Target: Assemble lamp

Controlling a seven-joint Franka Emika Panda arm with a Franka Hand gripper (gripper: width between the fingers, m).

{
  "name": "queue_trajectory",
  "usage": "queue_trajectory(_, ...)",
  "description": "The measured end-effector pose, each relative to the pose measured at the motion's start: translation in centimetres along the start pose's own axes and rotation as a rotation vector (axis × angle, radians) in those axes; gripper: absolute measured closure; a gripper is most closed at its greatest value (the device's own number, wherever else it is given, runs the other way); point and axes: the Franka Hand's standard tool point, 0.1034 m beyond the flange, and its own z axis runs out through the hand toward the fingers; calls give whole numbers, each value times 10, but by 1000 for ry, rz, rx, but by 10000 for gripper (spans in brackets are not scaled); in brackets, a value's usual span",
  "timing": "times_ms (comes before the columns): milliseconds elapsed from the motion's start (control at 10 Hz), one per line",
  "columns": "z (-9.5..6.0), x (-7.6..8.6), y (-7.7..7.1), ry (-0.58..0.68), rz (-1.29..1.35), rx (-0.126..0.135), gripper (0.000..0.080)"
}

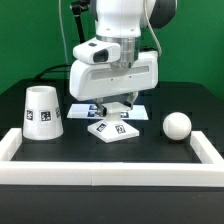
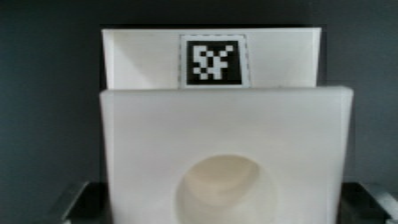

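Observation:
The white lamp base (image 1: pixel 116 128) lies on the black table in the middle, tags facing up. In the wrist view it fills the picture, with its tag (image 2: pixel 214 60) and round socket hollow (image 2: pixel 228 190). My gripper (image 1: pixel 117 108) is right above the base, lowered over it. Its dark fingertips (image 2: pixel 79 205) stand at either side of the base and are closed on it, so it is gripping the base. The conical shade (image 1: pixel 42 112) stands at the exterior view's left. The ball-shaped bulb (image 1: pixel 177 124) rests at the exterior view's right.
A white rail frame (image 1: pixel 110 174) runs along the front and up both sides of the table. The marker board (image 1: pixel 90 110) lies just behind the base, partly hidden by my gripper.

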Motion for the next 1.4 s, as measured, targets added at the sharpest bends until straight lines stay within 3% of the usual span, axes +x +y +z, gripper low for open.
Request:
queue_trajectory(400, 0, 2, 0, 1, 6, 0, 265)
queue_trajectory(900, -5, 62, 7, 39, 77, -23, 264)
queue_trajectory(1400, -12, 137, 9, 105, 170, -45, 263)
